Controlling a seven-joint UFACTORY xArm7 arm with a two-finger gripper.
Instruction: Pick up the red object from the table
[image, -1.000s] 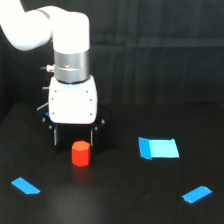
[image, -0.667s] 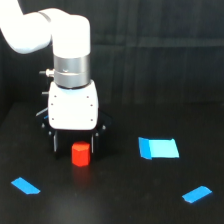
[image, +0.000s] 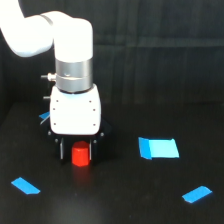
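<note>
The red object (image: 80, 155), a small red-orange block, stands on the black table (image: 125, 195) toward the exterior view's left. My gripper (image: 78, 151) has come down over it: the white body sits directly above and the two dark fingers (image: 61, 149) stand on either side of the block. The jaws are spread with a gap on the left of the block, so the gripper is open. The block's top is partly hidden by the gripper body.
A larger blue rectangle (image: 158, 148) lies to the exterior view's right of the block. Blue tape strips lie at the front left (image: 25, 185) and front right (image: 197, 194), and a bit of blue (image: 45, 117) shows behind the gripper.
The gripper has lowered and moved toward the camera, so its fingers now straddle the red object instead of hanging above and behind it. The block has not moved.
</note>
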